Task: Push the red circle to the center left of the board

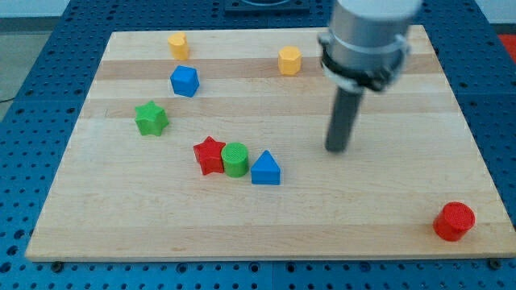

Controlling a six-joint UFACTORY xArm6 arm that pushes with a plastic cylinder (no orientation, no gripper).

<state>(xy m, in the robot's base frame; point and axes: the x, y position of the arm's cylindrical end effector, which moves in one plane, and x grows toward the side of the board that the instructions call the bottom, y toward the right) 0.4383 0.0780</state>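
Note:
The red circle [454,221] is a round red block near the board's bottom right corner. My tip [337,149] is the lower end of a dark rod under a grey arm, right of the board's middle. It stands well up and to the left of the red circle, apart from it. It is right of the blue triangle [265,169], with a gap between them.
A red star [209,155], a green circle [235,159] and the blue triangle sit in a touching row near the middle. A green star [151,118] and a blue block [184,81] lie at the left. Two yellow blocks [177,45] [289,60] lie near the top. The wooden board [121,217] rests on a blue perforated table.

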